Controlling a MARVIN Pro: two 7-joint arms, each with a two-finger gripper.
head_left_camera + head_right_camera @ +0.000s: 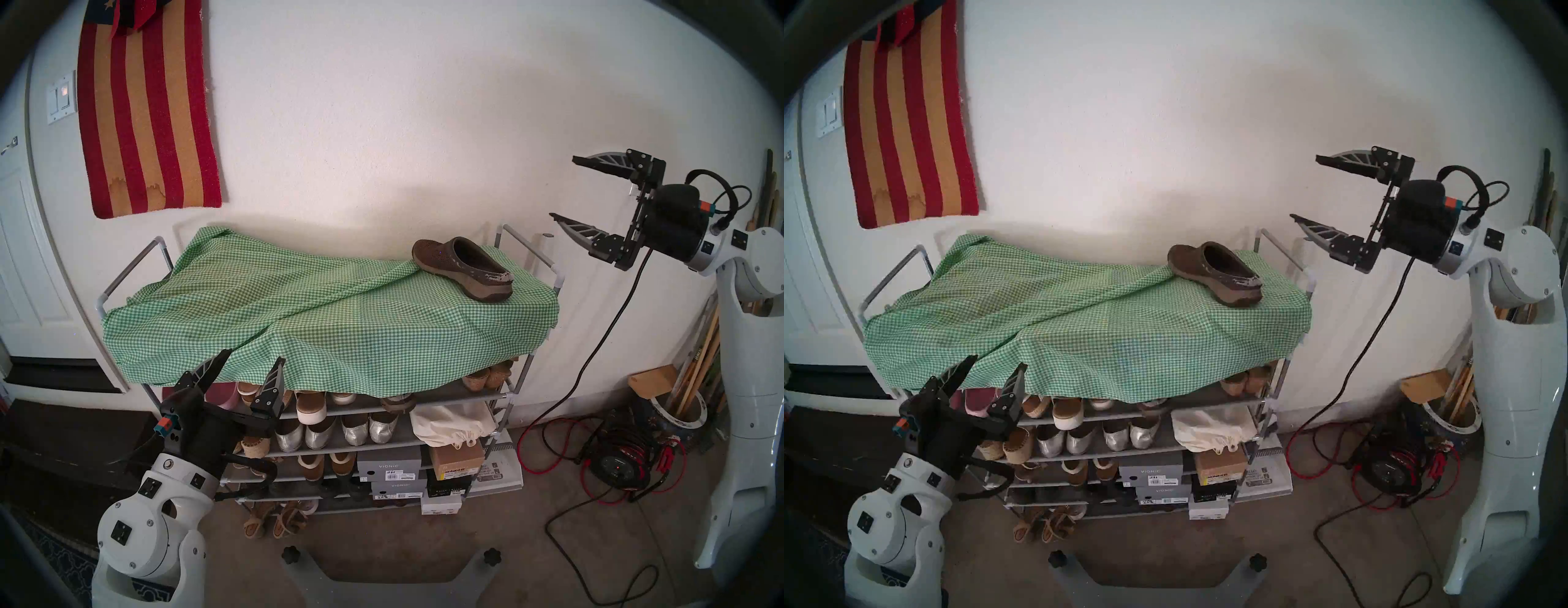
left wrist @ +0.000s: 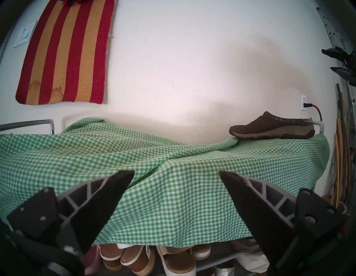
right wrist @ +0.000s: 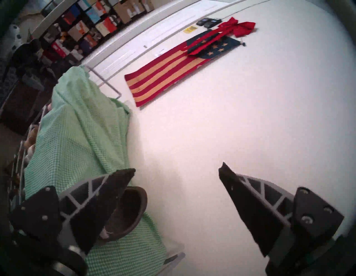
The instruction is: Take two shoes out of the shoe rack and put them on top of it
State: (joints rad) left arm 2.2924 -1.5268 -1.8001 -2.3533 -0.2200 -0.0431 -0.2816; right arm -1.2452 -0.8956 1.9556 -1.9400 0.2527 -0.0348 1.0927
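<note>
Head view, right end effector (image 1: 566,191) raised, agape

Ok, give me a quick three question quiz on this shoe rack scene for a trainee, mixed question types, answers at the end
1. True or false: the right gripper holds the dark brown perforated clog.
2. How many clogs sit on the green-white gingham cloth?
3. The left gripper is: A) shut on the cloth, B) open at the cloth's front edge, C) holding a silver flat.

Key: 1 false, it is open and empty. 2 one. 3 B.
</note>
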